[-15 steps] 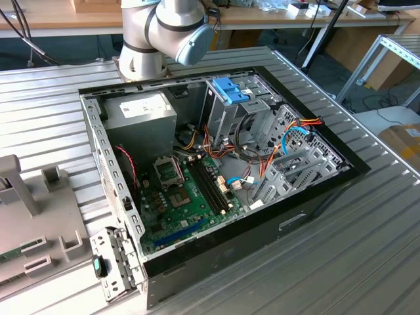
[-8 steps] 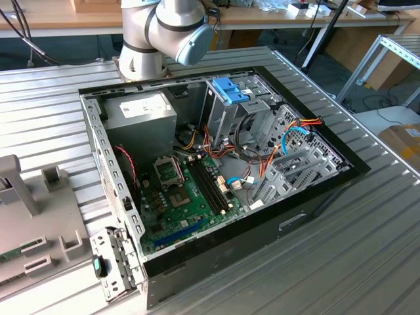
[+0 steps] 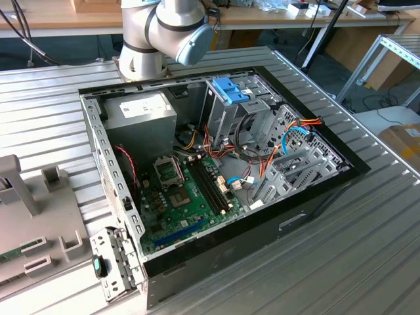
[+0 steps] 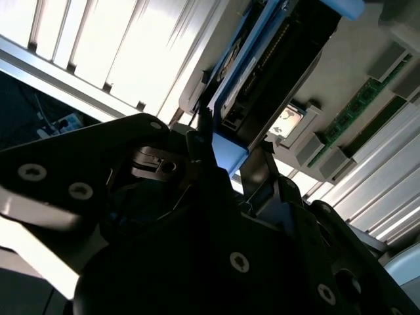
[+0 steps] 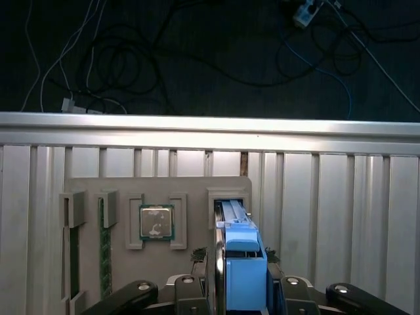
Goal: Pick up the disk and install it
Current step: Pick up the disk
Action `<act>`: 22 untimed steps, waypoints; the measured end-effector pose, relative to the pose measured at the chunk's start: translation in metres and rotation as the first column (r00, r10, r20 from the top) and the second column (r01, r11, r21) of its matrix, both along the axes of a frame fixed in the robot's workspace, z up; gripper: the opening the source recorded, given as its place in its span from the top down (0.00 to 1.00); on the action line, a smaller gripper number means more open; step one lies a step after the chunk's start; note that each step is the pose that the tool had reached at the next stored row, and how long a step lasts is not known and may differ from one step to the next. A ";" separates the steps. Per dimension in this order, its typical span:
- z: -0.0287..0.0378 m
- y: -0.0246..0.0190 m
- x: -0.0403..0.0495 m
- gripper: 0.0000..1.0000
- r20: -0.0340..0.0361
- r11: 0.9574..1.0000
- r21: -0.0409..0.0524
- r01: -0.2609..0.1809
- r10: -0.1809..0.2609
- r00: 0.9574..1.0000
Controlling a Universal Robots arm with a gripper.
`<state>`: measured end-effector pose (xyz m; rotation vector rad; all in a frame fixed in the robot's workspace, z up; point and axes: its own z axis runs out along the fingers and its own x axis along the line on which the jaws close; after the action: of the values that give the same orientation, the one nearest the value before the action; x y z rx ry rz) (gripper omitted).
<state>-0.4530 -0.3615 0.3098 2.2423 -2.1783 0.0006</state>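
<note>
The disk (image 5: 241,259) stands on edge in a slot of the grey holder (image 5: 125,187) on the bench (image 5: 328,216), its long axis pointing straight into the hand (image 5: 241,289), whose fingers look pressed against its two broad faces, pinching it

Hidden or cropped, view by view
Near end of the disk (image 5: 239,252) sunk between the fingers of the clamping gripper (image 5: 243,282) and cropped by the picture edge in the first wrist view; far end cropped, one flank masked by dark gripper body in the second wrist view. Arm (image 3: 164,29) cropped at the exterior view's top edge, grey fixture tray (image 3: 26,223) at its left.
</note>
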 end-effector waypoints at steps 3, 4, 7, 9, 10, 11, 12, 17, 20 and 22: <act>0.0000 0.0000 0.0004 0.56 0.000 1.000 0.000 0.000 0.000 1.000; -0.0001 0.0001 0.0004 0.56 0.000 1.000 0.000 0.000 0.000 1.000; 0.0017 0.0001 0.0005 0.56 0.001 1.000 0.000 0.000 0.000 1.000; 0.0017 0.0000 0.0005 0.56 0.001 1.000 0.000 0.000 0.000 1.000; 0.0019 0.0000 0.0005 0.56 0.001 1.000 0.000 0.000 0.000 1.000; 0.0021 0.0000 0.0005 0.56 0.001 1.000 0.000 0.000 0.000 1.000; 0.0024 0.0000 0.0005 0.57 0.001 1.000 0.000 0.000 0.000 1.000; 0.0031 0.0000 0.0005 0.64 0.002 1.000 0.000 0.000 0.000 1.000; 0.0035 0.0000 0.0005 0.64 0.002 1.000 0.000 0.000 0.000 1.000; 0.0038 0.0000 0.0005 0.64 0.002 1.000 0.000 0.000 0.000 1.000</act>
<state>-0.4525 -0.3615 0.3136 2.2433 -2.1795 0.0022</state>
